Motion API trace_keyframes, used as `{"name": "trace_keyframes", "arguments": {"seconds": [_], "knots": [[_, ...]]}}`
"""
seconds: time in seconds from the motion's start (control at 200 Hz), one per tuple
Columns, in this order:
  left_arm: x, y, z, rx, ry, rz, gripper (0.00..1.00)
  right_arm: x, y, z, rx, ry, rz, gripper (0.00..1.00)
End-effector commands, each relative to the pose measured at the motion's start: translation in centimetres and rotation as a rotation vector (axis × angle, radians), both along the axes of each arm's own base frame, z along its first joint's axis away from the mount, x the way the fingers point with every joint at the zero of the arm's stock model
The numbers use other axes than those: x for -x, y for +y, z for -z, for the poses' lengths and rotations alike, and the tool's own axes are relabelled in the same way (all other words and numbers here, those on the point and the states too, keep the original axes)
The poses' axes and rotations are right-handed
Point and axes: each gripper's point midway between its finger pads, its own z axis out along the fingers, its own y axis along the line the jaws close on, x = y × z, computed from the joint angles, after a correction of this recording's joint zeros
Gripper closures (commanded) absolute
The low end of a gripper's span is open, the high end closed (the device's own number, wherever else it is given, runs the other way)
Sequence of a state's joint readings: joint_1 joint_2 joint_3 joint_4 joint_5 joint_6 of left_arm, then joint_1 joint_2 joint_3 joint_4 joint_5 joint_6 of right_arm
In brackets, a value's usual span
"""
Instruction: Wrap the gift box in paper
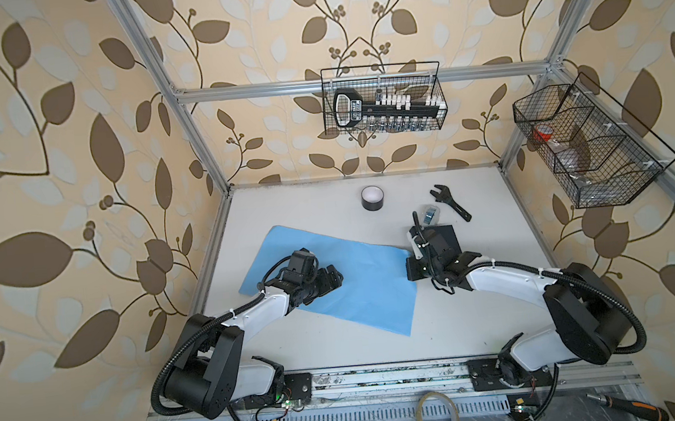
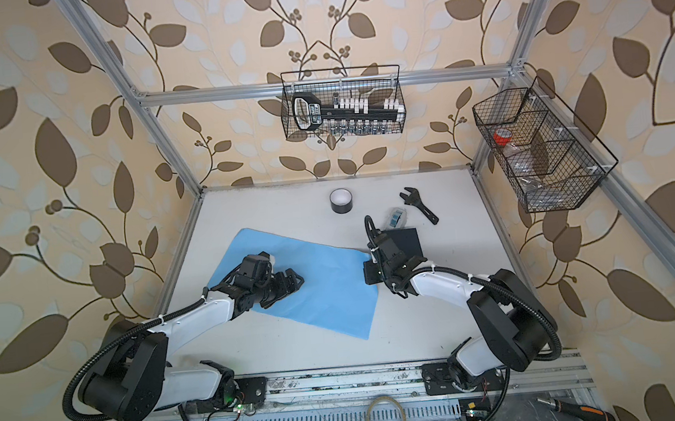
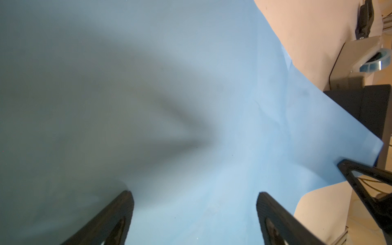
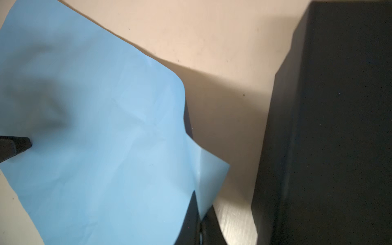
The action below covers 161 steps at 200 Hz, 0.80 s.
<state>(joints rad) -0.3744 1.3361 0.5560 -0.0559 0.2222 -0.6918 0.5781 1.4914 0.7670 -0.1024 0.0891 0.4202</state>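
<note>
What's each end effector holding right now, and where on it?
The right end effector is shut on the paper, pinching its raised edge near the corner nearest the gift box. The left end effector is open over the paper, holding nothing.

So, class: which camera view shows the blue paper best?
Both top views: the paper shows nearly whole, edges traceable, just the left arm and the right gripper overlapping it. The left wrist view gives a close, shadowed stretch; the right wrist view just its corner area, cropped.
</note>
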Motion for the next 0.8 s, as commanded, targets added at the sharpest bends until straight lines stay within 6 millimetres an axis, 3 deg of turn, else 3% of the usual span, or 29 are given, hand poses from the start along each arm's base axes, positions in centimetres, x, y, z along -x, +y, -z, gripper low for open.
{"name": "trace_keyframes", "arguments": {"seconds": [0.0,0.165,0.19,0.46,0.66,0.8], "knots": [[-2.2,-0.4,-1.4,-0.007,-0.048,-0.031,0.07,-0.9,-1.4,0.2,0.157,-0.009,0.01,1.0],[-2.6,-1.7,-0.8,0.019,-0.03,0.008,0.08,-2.1,-3.4,0.6,0.299,-0.011,0.047,1.0],[-2.3,-1.7,0.4,0.001,0.0,0.017,0.08,-2.3,-3.7,0.6,0.316,-0.01,0.052,1.0],[1.3,-5.4,2.5,-0.003,0.062,0.156,0.08,-3.4,-7.6,0.0,0.464,-0.016,0.117,1.0],[4.9,-7.8,2.5,0.024,0.073,0.215,0.09,-4.2,-6.8,0.1,0.449,-0.006,0.082,1.0],[6.0,-6.3,2.3,-0.021,0.046,0.179,0.08,-4.5,-5.7,0.2,0.423,-0.004,0.039,1.0]]}}
